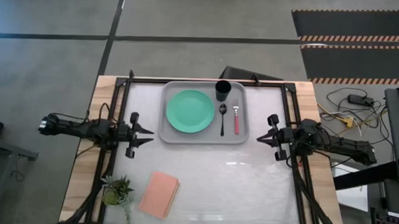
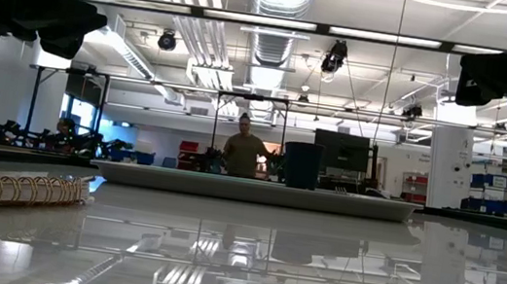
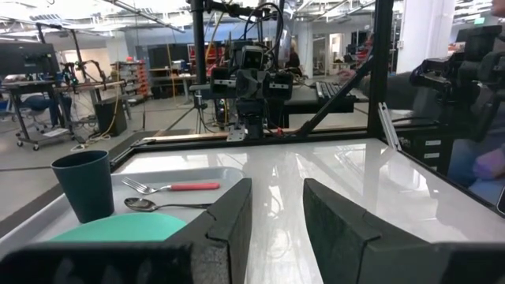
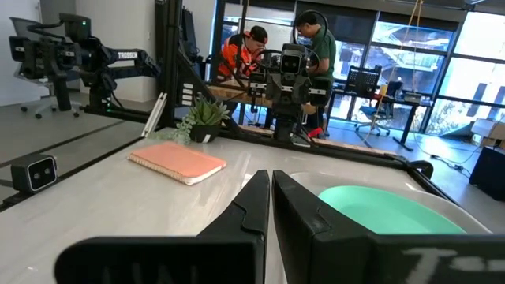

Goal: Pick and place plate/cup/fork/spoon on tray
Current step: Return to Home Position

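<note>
On the glossy white table (image 1: 250,173) we see the grey tray (image 1: 169,133) at the far middle, holding the mint-green plate (image 1: 190,111), the dark cup (image 1: 223,90) at its far edge, and the black spoon (image 1: 222,118) beside the red-handled fork (image 1: 236,118). The left gripper (image 1: 150,132) waits just left of the tray, fingers apart and empty, while the right gripper (image 1: 260,137) waits to its right, fingers nearly together on nothing. The high and right wrist views show the pink pad (image 1: 159,194) and plant (image 1: 117,189) near the front; the low view shows a person (image 2: 244,151) standing behind the tray.
</note>
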